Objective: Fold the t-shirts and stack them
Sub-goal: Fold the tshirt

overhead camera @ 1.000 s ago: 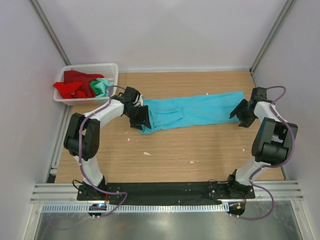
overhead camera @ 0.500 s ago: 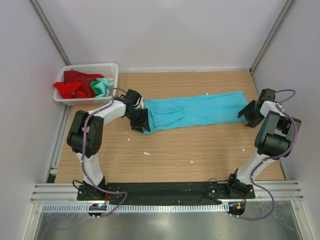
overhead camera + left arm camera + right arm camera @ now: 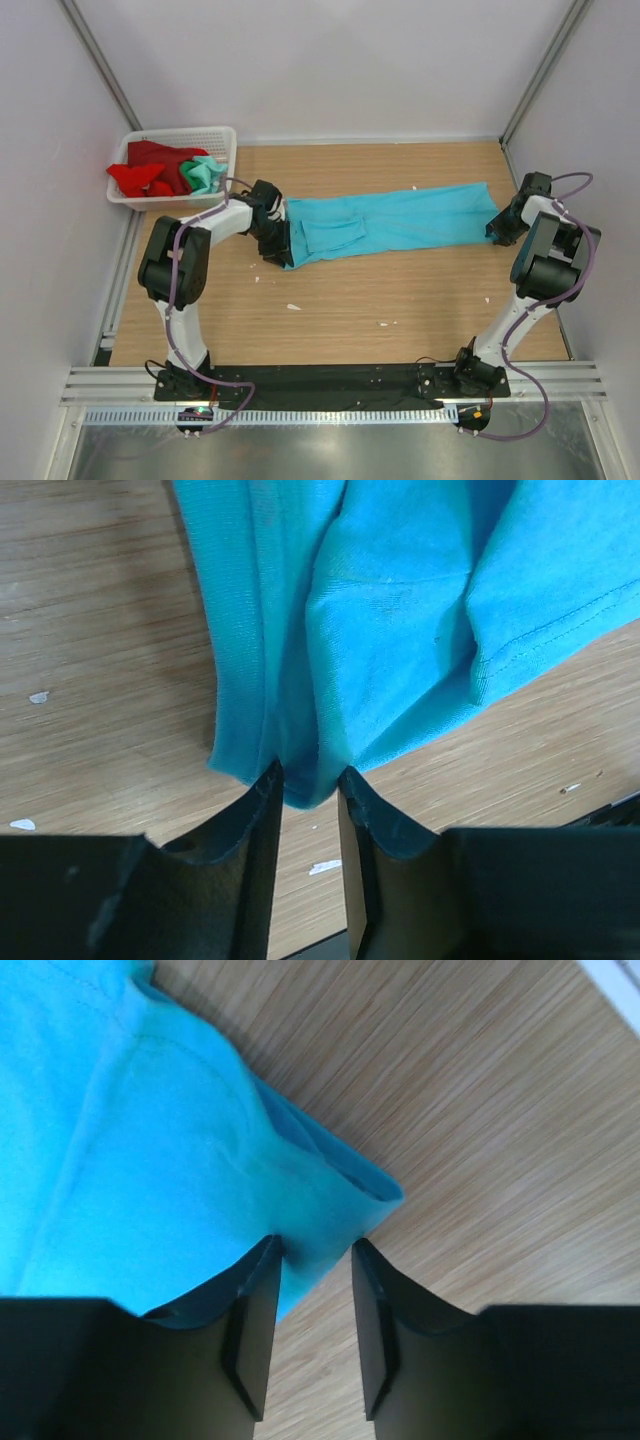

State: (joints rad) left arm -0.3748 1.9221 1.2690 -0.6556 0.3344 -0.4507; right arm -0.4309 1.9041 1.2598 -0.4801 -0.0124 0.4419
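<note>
A turquoise t-shirt [image 3: 400, 222] lies folded into a long strip across the table's middle. My left gripper [image 3: 280, 250] is at its left end. In the left wrist view my left gripper [image 3: 310, 775] is open by a narrow gap and the shirt's [image 3: 400, 610] lowest tip sits between the fingertips. My right gripper [image 3: 497, 228] is at the strip's right end. In the right wrist view my right gripper [image 3: 315, 1245] is open by a narrow gap around the shirt's [image 3: 130, 1140] corner, which reaches both fingers. A red t-shirt [image 3: 150, 170] and a mint green t-shirt [image 3: 205, 175] lie bunched in the basket.
A white mesh basket [image 3: 190, 133] stands at the table's far left corner. Small white scraps [image 3: 293, 306] lie on the wood in front of the shirt. Walls close in the left, far and right sides.
My right gripper has moved a little to the right, to the shirt's right corner. My left gripper has shifted slightly down along the shirt's left end. The shirt has not moved.
</note>
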